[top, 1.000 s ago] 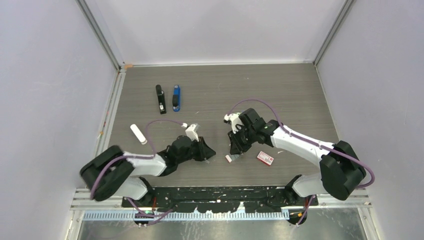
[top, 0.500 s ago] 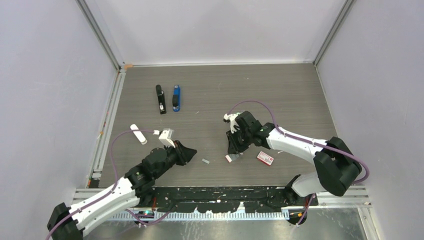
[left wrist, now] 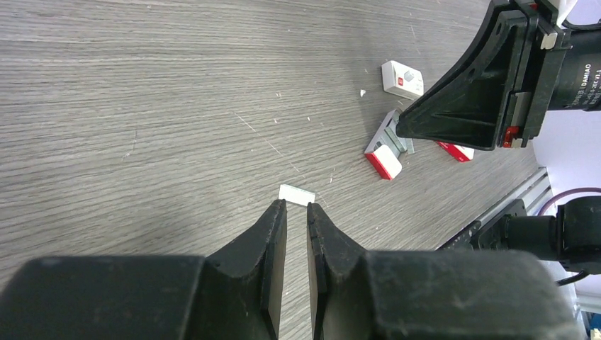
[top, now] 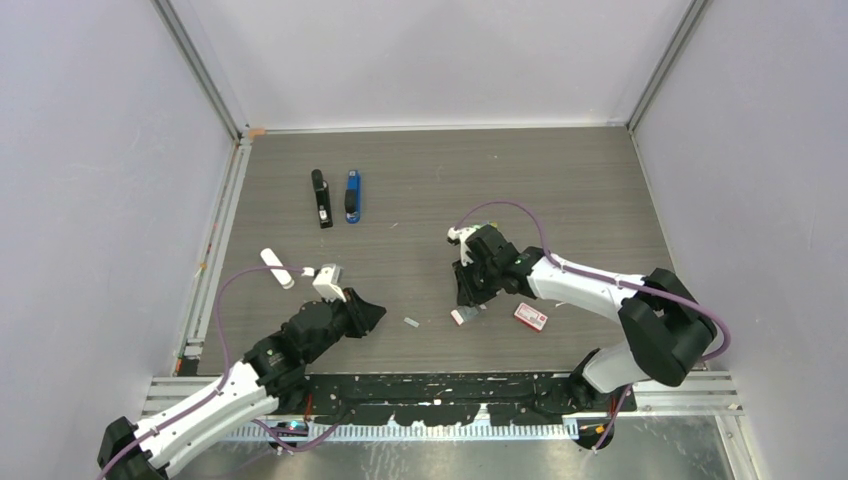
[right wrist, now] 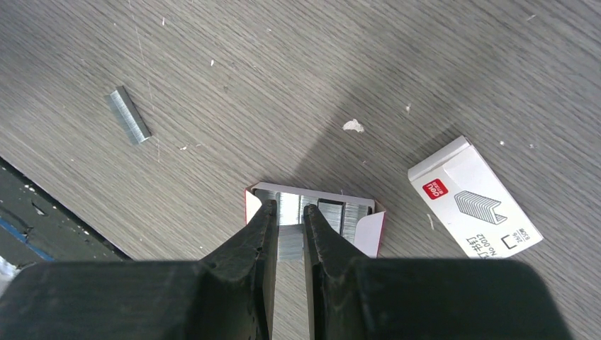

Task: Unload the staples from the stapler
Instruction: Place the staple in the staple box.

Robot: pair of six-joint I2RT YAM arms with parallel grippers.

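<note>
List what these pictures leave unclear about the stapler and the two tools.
- Blue stapler, top view: too small to tell whether staples remain inside; absent from both wrist views.
- Right tool, wrist view: fingers flank a staple strip; contact unclear.
- Left tool: nearly closed, apparently empty.

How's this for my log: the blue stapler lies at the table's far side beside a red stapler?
No: the blue stapler lies at the table's far side beside a black stapler, not a red one, as the top external view shows.
</note>
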